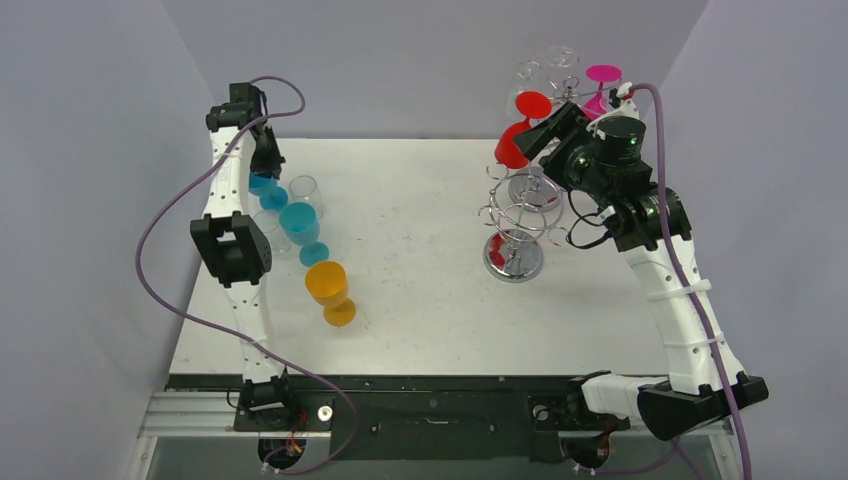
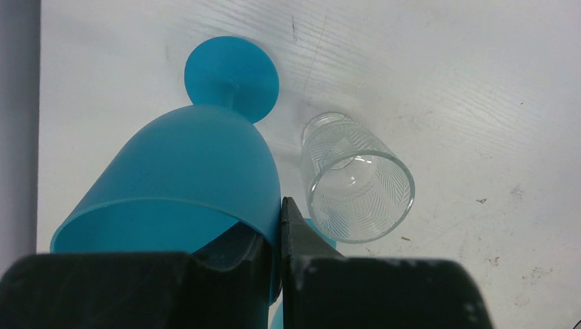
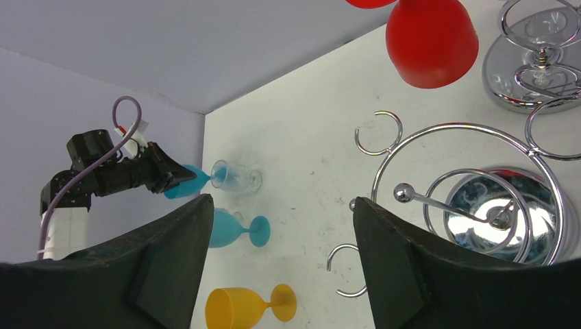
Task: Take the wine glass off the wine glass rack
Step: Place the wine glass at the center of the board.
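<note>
A red wine glass [image 1: 511,146] hangs upside down on the chrome wine glass rack [image 1: 520,215]; it also shows in the right wrist view [image 3: 431,38], top right. My right gripper [image 1: 538,133] is open and empty, just right of the red glass and above the rack [image 3: 473,185]; its jaws [image 3: 282,202] stand wide apart. My left gripper [image 1: 265,160] is shut on the rim of a blue wine glass [image 2: 199,164], one finger inside the bowl and one outside, with the glass's foot resting on the table at the far left.
A clear tumbler [image 2: 356,178] stands beside the blue glass. A teal glass [image 1: 300,220] and an orange glass [image 1: 327,282] stand along the left. A second rack at the back right holds a pink glass [image 1: 603,75] and clear glasses [image 1: 540,70].
</note>
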Controlling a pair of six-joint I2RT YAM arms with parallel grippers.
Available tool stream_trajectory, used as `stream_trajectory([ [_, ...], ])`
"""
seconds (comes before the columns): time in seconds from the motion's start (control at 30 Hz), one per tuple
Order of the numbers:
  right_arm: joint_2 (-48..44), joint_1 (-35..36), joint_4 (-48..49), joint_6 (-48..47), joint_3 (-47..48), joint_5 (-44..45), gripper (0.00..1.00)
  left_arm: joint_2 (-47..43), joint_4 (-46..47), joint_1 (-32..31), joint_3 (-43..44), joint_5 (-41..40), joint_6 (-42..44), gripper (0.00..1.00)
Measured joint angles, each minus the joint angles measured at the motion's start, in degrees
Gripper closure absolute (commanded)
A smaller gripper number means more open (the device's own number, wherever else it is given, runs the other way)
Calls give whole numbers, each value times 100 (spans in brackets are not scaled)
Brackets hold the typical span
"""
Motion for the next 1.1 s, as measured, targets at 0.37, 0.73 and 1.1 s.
stream_trajectory([
  [0.37,0,0,0,0,-7,0,30,90,-33,0,-13,-11,7,71],
  [0.73,0,0,-92,-7,-4,-13,30,74,-24,-4,-9,-57,-63,33],
  [1.1,22,-192,-323,-127,391,42,29,-669,181,-251,-15,-382,-210,4],
])
